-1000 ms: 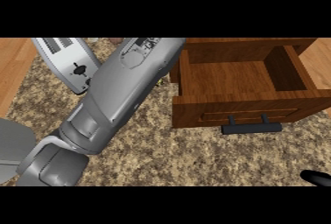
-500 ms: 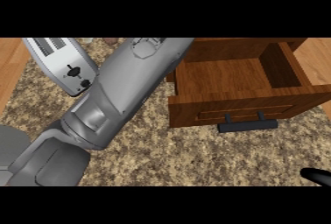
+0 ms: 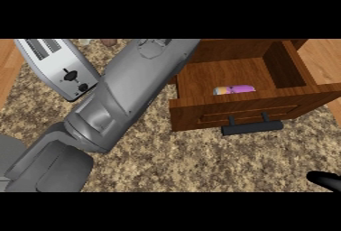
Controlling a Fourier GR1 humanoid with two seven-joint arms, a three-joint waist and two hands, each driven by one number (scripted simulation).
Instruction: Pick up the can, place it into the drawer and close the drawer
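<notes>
The can (image 3: pixel 234 90), pink and purple with a yellow end, lies on its side inside the open wooden drawer (image 3: pixel 293 97), against the front wall. The drawer's black handle (image 3: pixel 252 127) sticks out toward me. My left forearm (image 3: pixel 126 94) runs from the lower left up to the picture's top, beside the drawer's left wall, and its hand is cut off there. Only a black tip of my right hand (image 3: pixel 325 180) shows at the lower right corner, well below the drawer.
A silver toaster (image 3: pixel 58 67) stands on the speckled stone counter (image 3: pixel 200 158) at the upper left, close to my left forearm. Wooden surfaces border the counter at the far left and far right.
The can now lies in the drawer, where none showed before. My left forearm has shifted slightly right and up along the drawer's left side. The right hand has stayed put.
</notes>
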